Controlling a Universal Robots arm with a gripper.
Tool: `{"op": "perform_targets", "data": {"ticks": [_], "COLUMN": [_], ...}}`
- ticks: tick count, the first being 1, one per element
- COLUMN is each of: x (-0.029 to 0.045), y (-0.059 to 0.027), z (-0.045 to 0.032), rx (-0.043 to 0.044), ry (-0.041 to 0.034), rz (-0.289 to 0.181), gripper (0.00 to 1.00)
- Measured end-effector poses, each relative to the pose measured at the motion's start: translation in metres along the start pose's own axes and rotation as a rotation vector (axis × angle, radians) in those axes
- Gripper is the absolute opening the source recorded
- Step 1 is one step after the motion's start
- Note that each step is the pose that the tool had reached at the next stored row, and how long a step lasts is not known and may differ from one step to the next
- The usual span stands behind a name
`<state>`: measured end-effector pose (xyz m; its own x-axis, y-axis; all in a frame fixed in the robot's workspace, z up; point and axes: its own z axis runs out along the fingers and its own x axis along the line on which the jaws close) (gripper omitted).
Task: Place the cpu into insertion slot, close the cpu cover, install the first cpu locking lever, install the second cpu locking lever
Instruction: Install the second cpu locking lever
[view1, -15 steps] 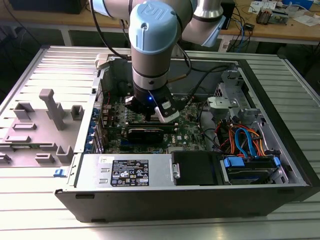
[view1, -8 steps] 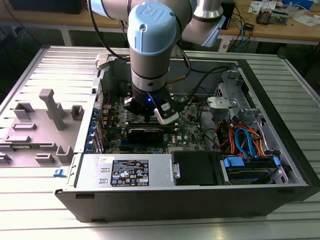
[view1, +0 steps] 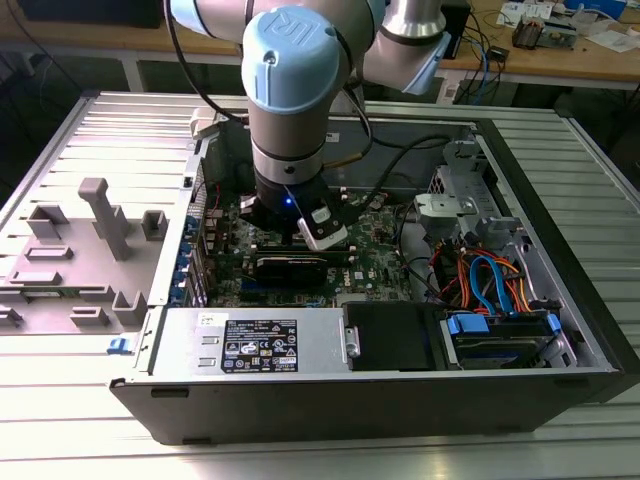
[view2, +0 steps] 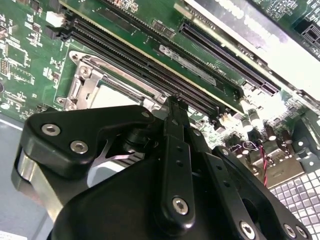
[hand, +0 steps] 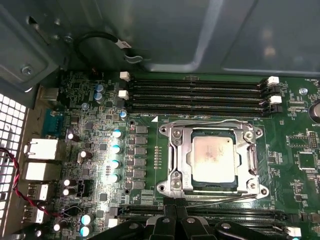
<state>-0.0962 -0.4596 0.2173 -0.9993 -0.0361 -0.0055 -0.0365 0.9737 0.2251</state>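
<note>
While the gripper (hand: 172, 220) hovers at the socket's edge, fingers pressed together holding nothing, the cpu (hand: 214, 159) sits in the insertion slot (hand: 214, 186) with the cpu cover (hand: 176, 159) down; probably working 1 lever.

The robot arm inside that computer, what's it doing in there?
The robot arm is reaching down into an open computer case, over the green motherboard. In the first wrist view, the cpu already sits in the insertion slot, and the silvery cpu cover lies closed around it. The gripper hangs just beside the socket, close to a thin locking lever along its edge.
</note>
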Motion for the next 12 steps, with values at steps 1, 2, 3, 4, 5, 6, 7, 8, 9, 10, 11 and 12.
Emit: {"op": "perform_targets", "data": {"ticks": [1,2,3,4,5,6,7,8,9,10,11,12], "x": [0.0000,0.0000,0.0001,0.0002,0.0001,0.0001,0.0002,0.0003,0.0008,0.0019,0.0025,0.0034], "y": [-0.0001,-0.0003,-0.0005,-0.0006,-0.0007,-0.0008,-0.0010,-0.0011,-0.0013,-0.0014,-0.0014,-0.0015], "z": [0.0006,0.0017,0.0024,0.0029,0.0035,0.0039,0.0047,0.0053,0.0063,0.0068,0.0069,0.0074], "rx": [-0.0004,-0.0013,-0.0026,-0.0042,-0.0072,-0.0102,-0.0145,-0.0176,-0.0187,-0.0192,-0.0195,-0.0197], "ry": [0.0000,-0.0001,-0.0001,-0.0002,-0.0003,-0.0005,-0.0007,-0.0008,-0.0009,-0.0008,-0.0008,-0.0008], "rz": [0.000,0.000,0.000,0.000,0.000,0.000,0.000,0.000,0.000,0.000,0.000,0.000], "gripper": [0.11,0.11,0.11,0.11,0.11,0.11,0.11,0.11,0.11,0.11,0.11,0.11]}}
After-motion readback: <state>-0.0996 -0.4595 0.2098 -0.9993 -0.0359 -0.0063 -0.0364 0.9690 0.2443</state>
